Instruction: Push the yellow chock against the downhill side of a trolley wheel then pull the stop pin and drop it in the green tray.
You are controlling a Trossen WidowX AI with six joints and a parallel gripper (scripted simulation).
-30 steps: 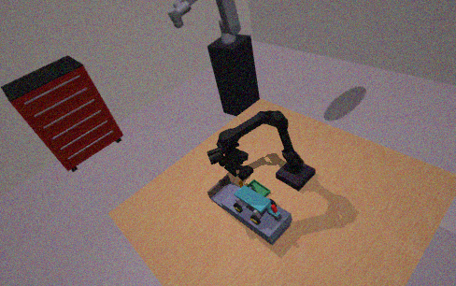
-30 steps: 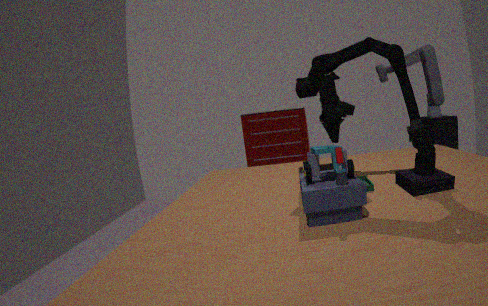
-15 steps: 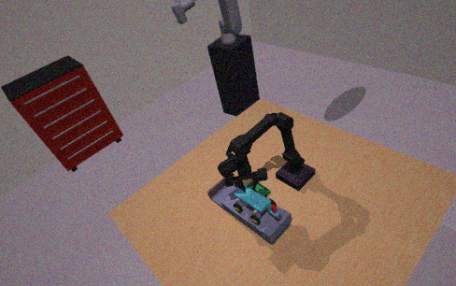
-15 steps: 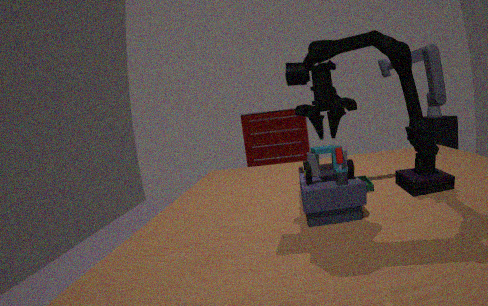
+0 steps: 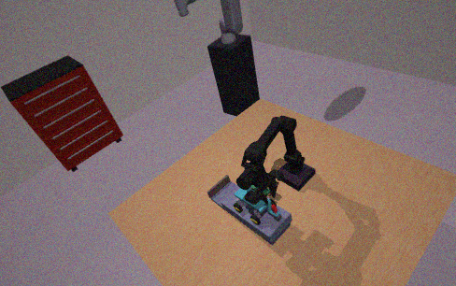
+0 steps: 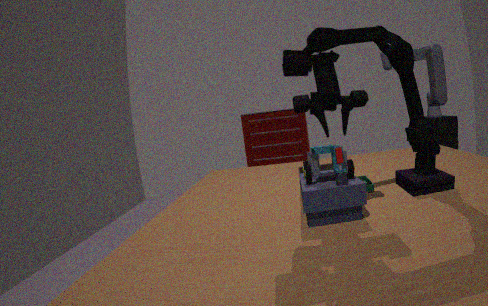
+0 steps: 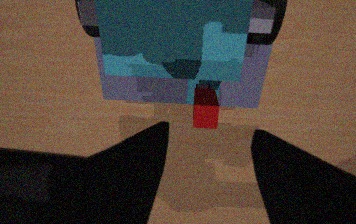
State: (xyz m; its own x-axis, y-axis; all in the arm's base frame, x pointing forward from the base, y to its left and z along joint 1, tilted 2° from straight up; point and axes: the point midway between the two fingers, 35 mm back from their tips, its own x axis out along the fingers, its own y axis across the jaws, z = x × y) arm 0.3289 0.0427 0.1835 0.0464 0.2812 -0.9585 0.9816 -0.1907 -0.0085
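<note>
The trolley (image 5: 241, 193) (image 6: 325, 149) (image 7: 150, 30) has a cyan body and black wheels with yellow hubs, and stands on the grey ramp (image 5: 280, 230) (image 6: 332, 199) (image 7: 245, 98). The stop pin's red head (image 5: 274, 208) (image 6: 339, 155) (image 7: 206, 116) is at the trolley's uphill end. My gripper (image 6: 336, 135) (image 7: 210, 135) is partly open and empty, pointing down above the trolley; in the wrist view the red head appears between the fingertips, beyond them. The green tray (image 6: 369, 184) is beside the ramp, mostly hidden in the exterior view. The yellow chock cannot be made out now.
My arm's base (image 5: 297, 176) (image 6: 425, 182) stands on the wooden table (image 5: 178, 201) (image 6: 200, 225), on the tray's side of the ramp. The ramp has a raised end wall (image 5: 219, 186). Beyond the table are a red drawer cabinet (image 5: 70, 117) (image 6: 275, 140) and a black pedestal (image 5: 235, 75) bearing a grey arm.
</note>
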